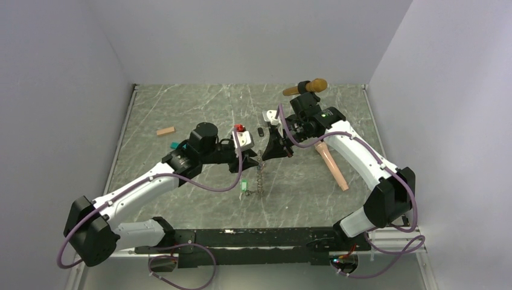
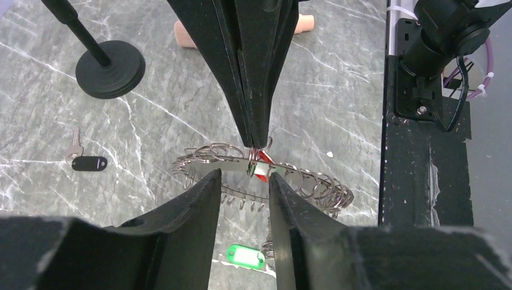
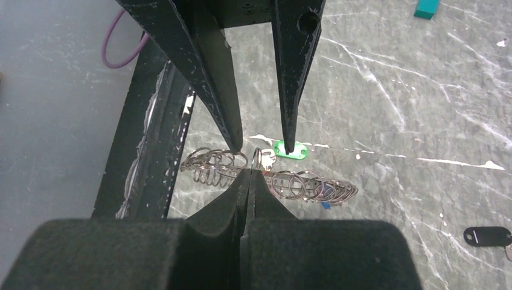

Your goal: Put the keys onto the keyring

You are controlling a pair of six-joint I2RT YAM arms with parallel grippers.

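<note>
Currently, the right claw (image 3: 249, 173) is pressed together, pinching the keyring (image 3: 296, 184). The left claw (image 2: 244, 177) stands spread, its tips just beside the red-tagged key (image 2: 264, 168).

Shiny metal keyring (image 2: 326, 192), glossy marbled tabletop (image 2: 338, 90)

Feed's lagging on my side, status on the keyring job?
Right end effector shut, pinching keyring at red-tagged key. Left end effector open, poised at keyring. Green-tagged key below; nothing blocking.
</note>
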